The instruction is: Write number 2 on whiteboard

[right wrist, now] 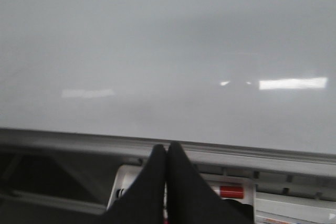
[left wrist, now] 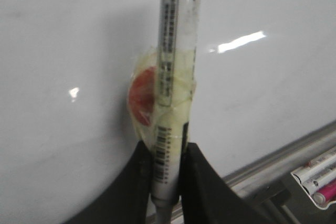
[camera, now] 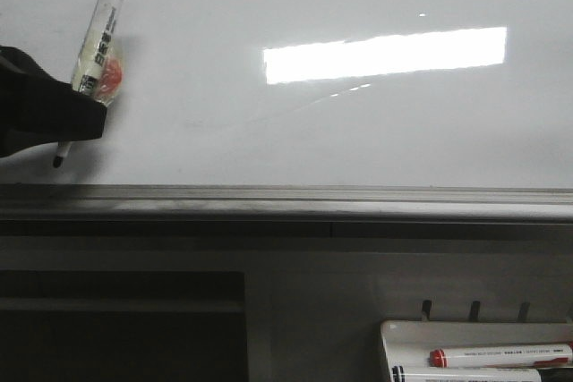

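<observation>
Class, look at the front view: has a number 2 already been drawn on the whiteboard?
No. The whiteboard shows only glare and faint smudges, and the left end effector holds the marker near its lower left.

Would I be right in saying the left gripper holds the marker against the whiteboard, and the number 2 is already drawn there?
Not quite. The left gripper does hold the marker at the whiteboard, but no number 2 is drawn yet: the front view shows the board bare apart from a light reflection.

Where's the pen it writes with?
In the front view the marker is at far left, clamped in the left gripper, its tip low by the whiteboard.
</observation>
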Tool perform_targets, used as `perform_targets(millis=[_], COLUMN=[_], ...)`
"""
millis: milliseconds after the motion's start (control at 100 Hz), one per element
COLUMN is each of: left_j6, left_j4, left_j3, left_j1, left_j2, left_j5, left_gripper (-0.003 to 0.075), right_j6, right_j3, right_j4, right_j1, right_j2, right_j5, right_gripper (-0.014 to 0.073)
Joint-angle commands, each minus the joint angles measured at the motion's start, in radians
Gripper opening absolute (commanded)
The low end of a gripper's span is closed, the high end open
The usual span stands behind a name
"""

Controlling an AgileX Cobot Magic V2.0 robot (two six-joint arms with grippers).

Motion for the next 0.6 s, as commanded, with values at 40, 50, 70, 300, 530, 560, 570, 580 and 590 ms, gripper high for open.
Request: perform_targets(millis=[40,50,70,300,530,560,570,580,590], left_j6=[0.000,0.000,0.000,0.000,0.000,0.000,0.000,0.000,0.000], left_j4=[0.178,0.186,0.203,0.481,0.674,0.690,0.697,0.699,0.703], left_j3=[-0.025,-0.025,-0.025,-0.025,-0.025,-0.025,-0.025,-0.025,-0.025], left_j1=[-0.025,-0.027,-0.030,-0.104,-0.177,-0.180,-0.182,-0.182,-0.182], left_j2=[-0.091,-0.095,-0.102,-0.140,-0.135,-0.132,-0.132,-0.130,-0.130], left_j5=[-0.032,-0.033,-0.031,0.051,0.049,0.049,0.047,0.047,0.047], left_gripper=[-0.0020,-0.0020,-0.0020,-0.0020,-0.0020,-0.0020,-0.0020,-0.0020,-0.0020], right_j6=[-0.228,-0.234,-0.248,-0.508,-0.544,-0.544,-0.544,-0.544,-0.544], right_j3=[-0.051,-0.054,-0.058,-0.144,-0.214,-0.225,-0.231,-0.231,-0.239], right_j4=[0.183,0.195,0.207,0.266,0.266,0.266,0.266,0.266,0.266], right_j1=[0.096,0.103,0.117,0.445,0.694,0.715,0.719,0.724,0.733], right_j2=[0.070,0.074,0.081,0.211,0.399,0.423,0.434,0.434,0.446], right_j5=[-0.026,-0.029,-0.031,-0.066,-0.180,-0.192,-0.199,-0.199,-0.213], right_gripper=[-0.0060,-0.0060,-0.0060,0.0071,0.0430,0.0429,0.0429,0.0429,0.0429])
